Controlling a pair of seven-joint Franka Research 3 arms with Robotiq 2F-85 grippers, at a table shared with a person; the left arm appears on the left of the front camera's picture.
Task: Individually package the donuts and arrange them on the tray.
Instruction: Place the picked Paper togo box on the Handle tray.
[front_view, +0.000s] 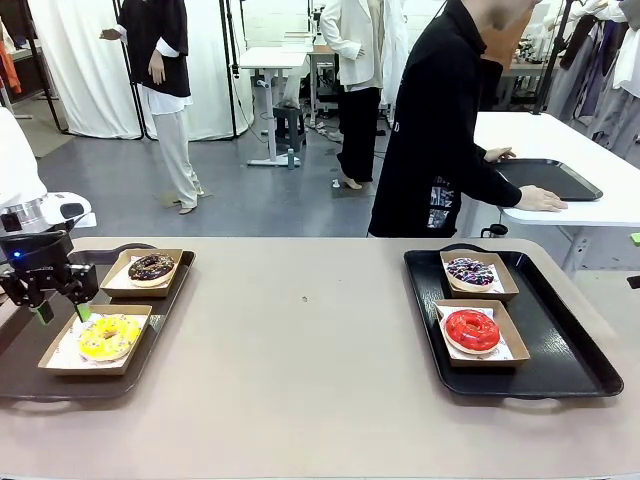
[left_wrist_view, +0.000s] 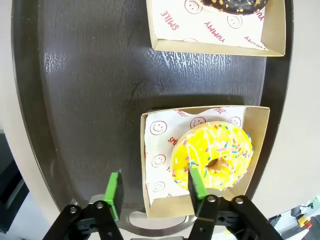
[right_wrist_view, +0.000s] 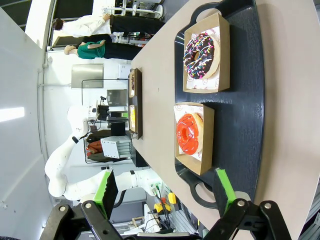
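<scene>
While my left gripper (front_view: 58, 312) hangs over the left tray (front_view: 20, 375) with its jaws apart and nothing between them, the yellow donut (left_wrist_view: 212, 156) lies in its box (left_wrist_view: 257, 145) just beside one fingertip. My right gripper (right_wrist_view: 162, 192) stands wide, empty, off beyond the right tray.

I see a yellow donut (left_wrist_view: 212, 156) with coloured sprinkles on white paper (left_wrist_view: 161, 145) printed with red smileys, a glossy red donut (front_view: 472, 330), brown boxes (front_view: 95, 340) and dark trays (front_view: 560, 330), and my pads (left_wrist_view: 114, 192) are green.
</scene>
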